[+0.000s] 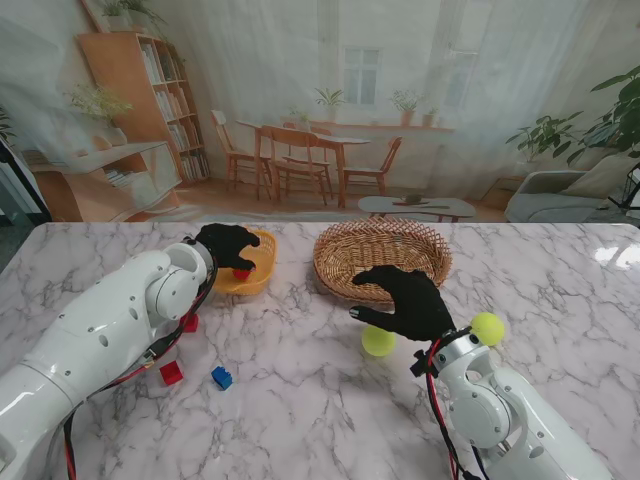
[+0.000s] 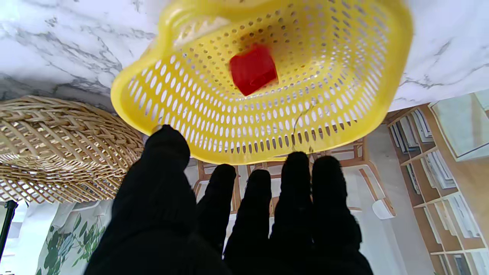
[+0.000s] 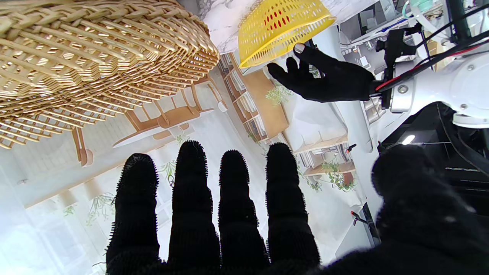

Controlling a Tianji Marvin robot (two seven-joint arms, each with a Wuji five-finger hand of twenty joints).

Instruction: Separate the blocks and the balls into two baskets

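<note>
Red block [image 2: 253,69] lies in the yellow basket [image 1: 262,283], under the empty left hand [image 1: 226,244] with its fingers spread. Two more red blocks [image 1: 171,373] and a blue block [image 1: 221,377] sit in front of the yellow basket. Right hand [image 1: 408,300], fingers apart and holding nothing, hovers between the wicker basket [image 1: 381,258] and two balls [image 1: 378,341]. A clumsy grasp could roll a ball away.

Bright, even, soft-shadowed throughout. Glare on table [image 1: 612,252] at far right. Slightly blurred red block [image 2: 253,69]; wide-angle stretching near edges.
</note>
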